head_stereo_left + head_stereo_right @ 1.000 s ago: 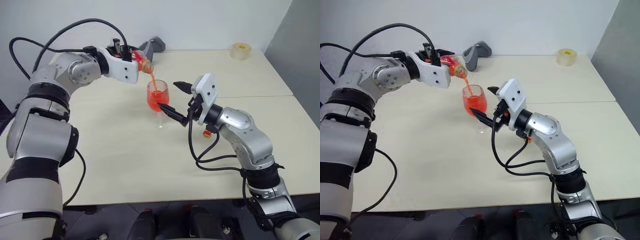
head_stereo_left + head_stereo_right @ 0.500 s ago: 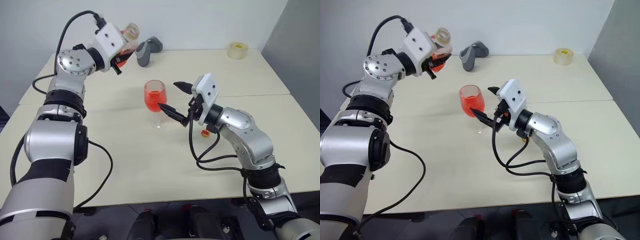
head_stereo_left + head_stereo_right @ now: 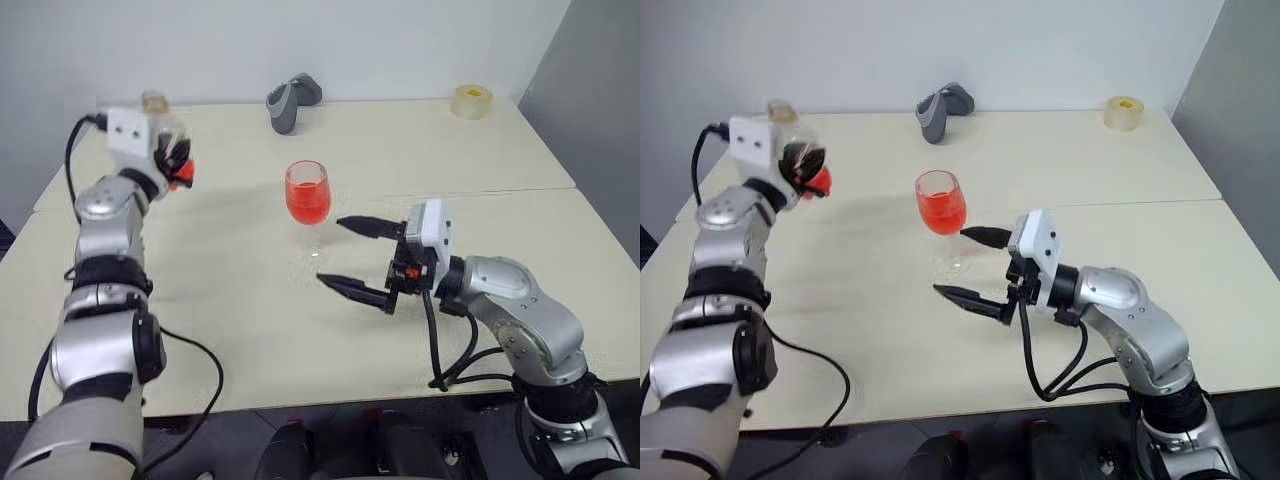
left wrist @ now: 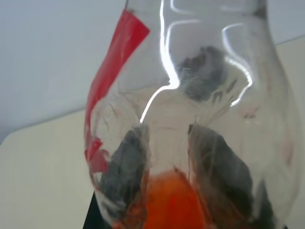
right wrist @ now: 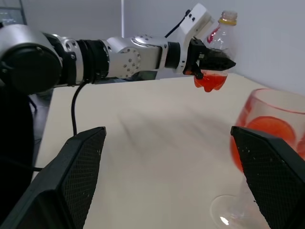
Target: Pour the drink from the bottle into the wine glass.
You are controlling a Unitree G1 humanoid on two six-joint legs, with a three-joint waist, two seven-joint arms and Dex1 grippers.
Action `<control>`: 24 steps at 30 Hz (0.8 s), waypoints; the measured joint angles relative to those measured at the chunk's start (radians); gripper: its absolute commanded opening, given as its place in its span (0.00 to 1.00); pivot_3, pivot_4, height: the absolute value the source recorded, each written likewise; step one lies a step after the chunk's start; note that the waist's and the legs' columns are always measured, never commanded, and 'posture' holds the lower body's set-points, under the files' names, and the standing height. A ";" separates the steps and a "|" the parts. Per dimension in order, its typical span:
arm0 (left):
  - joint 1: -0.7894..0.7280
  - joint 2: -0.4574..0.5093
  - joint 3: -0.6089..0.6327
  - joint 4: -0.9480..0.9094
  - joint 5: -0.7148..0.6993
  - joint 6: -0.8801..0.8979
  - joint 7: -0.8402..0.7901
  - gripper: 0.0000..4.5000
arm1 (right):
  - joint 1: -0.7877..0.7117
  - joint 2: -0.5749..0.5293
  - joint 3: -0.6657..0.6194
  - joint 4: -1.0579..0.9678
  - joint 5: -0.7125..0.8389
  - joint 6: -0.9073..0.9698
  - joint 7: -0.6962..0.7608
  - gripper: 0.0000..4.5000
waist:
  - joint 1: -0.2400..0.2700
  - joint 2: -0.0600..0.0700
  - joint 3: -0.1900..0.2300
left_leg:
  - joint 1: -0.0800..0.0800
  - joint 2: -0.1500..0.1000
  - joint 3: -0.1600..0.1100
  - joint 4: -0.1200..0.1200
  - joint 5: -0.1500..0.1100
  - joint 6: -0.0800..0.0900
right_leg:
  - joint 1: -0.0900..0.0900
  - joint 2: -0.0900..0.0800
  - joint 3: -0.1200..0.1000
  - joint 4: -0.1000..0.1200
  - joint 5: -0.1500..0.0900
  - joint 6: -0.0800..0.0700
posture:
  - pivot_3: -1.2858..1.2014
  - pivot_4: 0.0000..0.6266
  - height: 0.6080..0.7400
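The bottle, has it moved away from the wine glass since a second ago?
Yes. The bottle, shut in the left end effector, was tipped over the wine glass; now it stands upright, well off to the robot's left near the table edge.

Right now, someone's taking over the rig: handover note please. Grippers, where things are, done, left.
Left gripper: shut on the bottle, held upright above the table's left side, away from the wine glass. A little drink remains at the bottle's bottom.
Right gripper: open, empty, fingers level and pointing left, just short of the glass, not touching it.
Wine glass: upright mid-table, bowl largely full of red drink.
Done: the pour, by the look of it.
Left: set the bottle down.
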 measured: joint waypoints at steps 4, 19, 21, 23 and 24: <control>0.165 -0.018 0.040 -0.160 -0.049 0.047 0.034 0.26 | 0.014 0.004 -0.007 -0.013 0.007 -0.002 -0.012 1.00 | 0.004 -0.004 -0.002 | 0.000 0.000 -0.001 0.000 0.000 0.000 | 0.001 0.000 0.000 0.000 0.000 0.000 | 0.52 0.24 1.00; 0.352 -0.131 0.134 -0.361 -0.218 0.176 0.103 0.26 | 0.018 0.063 0.007 -0.006 -0.042 -0.042 -0.097 1.00 | 0.025 -0.010 -0.006 | 0.001 0.000 0.000 0.001 0.000 0.000 | 0.002 0.000 0.000 -0.001 0.000 0.000 | 0.52 0.24 1.00; 0.352 -0.137 0.134 -0.360 -0.224 0.176 0.095 0.26 | 0.018 0.064 0.010 -0.005 -0.045 -0.042 -0.102 1.00 | 0.025 -0.010 -0.006 | 0.001 0.000 0.000 0.001 0.000 0.000 | 0.002 0.000 0.000 -0.001 0.000 0.000 | 0.52 0.24 1.00; 0.348 -0.143 0.134 -0.353 -0.228 0.174 0.087 0.26 | 0.018 0.065 0.010 -0.003 -0.048 -0.042 -0.106 1.00 | 0.025 -0.010 -0.006 | 0.001 0.000 0.000 0.001 0.000 0.000 | 0.002 0.000 0.000 -0.001 0.000 0.000 | 0.52 0.24 1.00; 0.341 -0.146 0.133 -0.337 -0.229 0.171 0.076 0.26 | 0.016 0.065 0.010 -0.001 -0.050 -0.042 -0.110 1.00 | 0.025 -0.010 -0.006 | 0.001 0.000 0.000 0.001 0.000 0.000 | 0.002 0.000 -0.001 -0.001 0.000 0.000 | 0.52 0.24 1.00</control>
